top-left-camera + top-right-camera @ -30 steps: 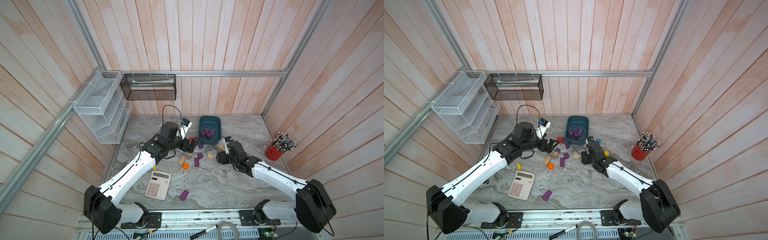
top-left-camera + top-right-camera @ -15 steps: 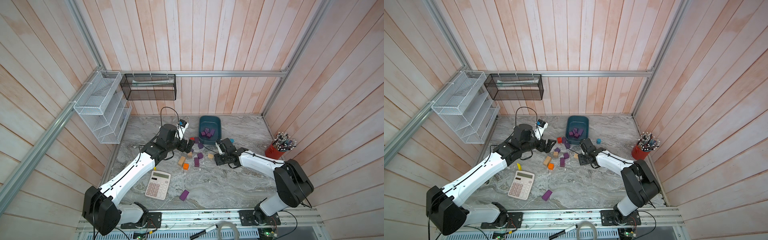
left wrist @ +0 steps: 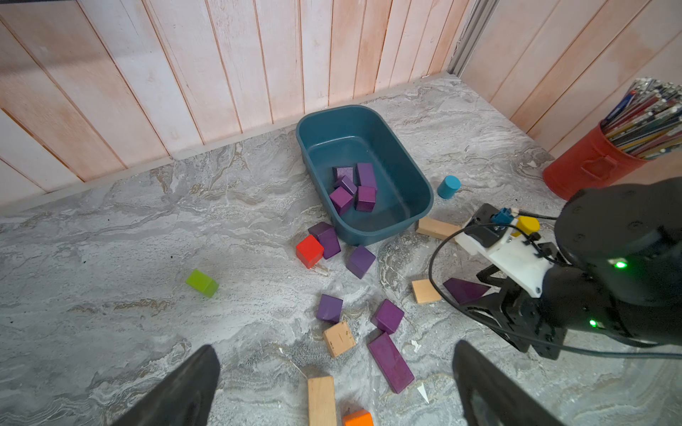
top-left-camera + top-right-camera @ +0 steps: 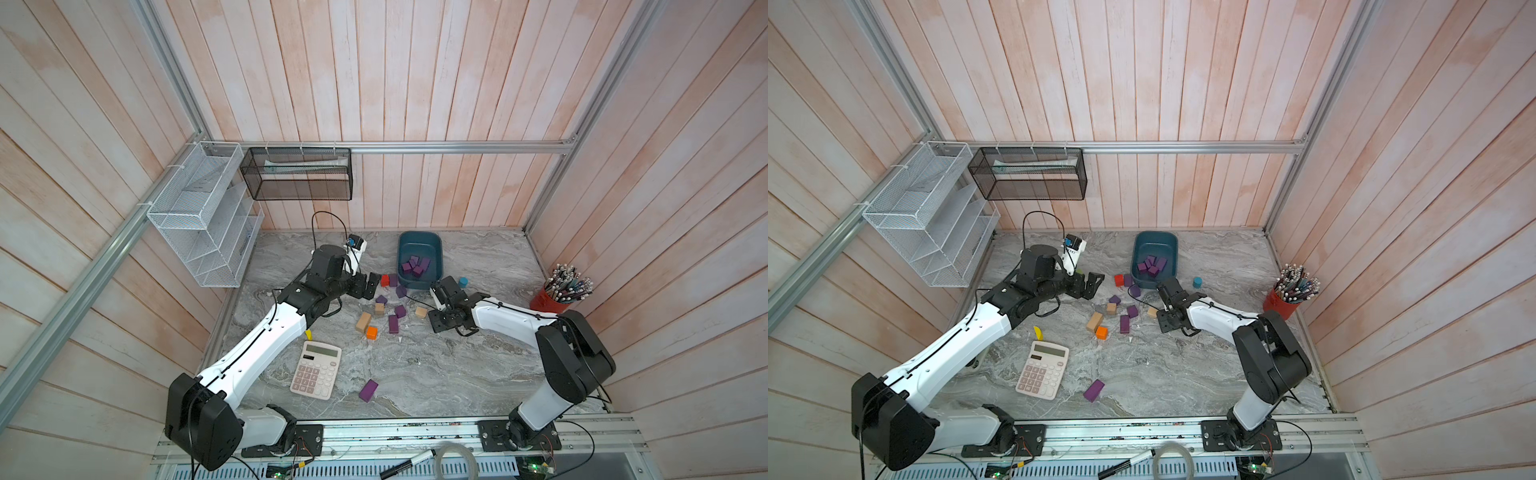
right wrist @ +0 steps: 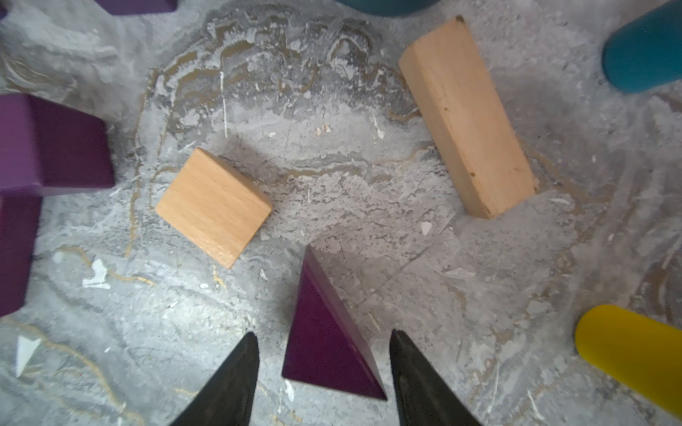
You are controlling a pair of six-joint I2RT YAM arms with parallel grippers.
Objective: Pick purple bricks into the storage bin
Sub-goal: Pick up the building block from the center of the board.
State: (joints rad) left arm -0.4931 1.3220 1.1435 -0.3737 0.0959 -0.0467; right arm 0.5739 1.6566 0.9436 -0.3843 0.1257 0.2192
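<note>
The right arm has folded, its elbow now raised, and the right gripper [image 5: 323, 333] has come in closer to the loose blocks than a second ago. Its fingers have narrowed. They now stand either side of a purple wedge [image 5: 317, 354] lying on the table [image 5: 332, 155]. A sliver of table shows on each side of the wedge, so the jaws are partly open and not yet clamped on it.

The left gripper [image 3: 334, 346] has drawn back slightly. It hovers over the blocks with its fingers spread as wide as they go, holding nothing.

The bin [image 3: 406, 173] sits near the back wall. Five purple bricks [image 3: 352, 188] lie bunched inside it toward the near end. Just outside its near corner, one purple brick [image 3: 326, 238] touches a red cube [image 3: 309, 250] and another [image 3: 361, 261] sits just beside them. Further out, among tan blocks, are two purple cubes [image 3: 329, 308] [image 3: 387, 316] and a flat purple bar [image 3: 390, 363]. One more purple brick [image 4: 368, 390] lies well apart, beside the calculator [image 4: 316, 370].
</note>
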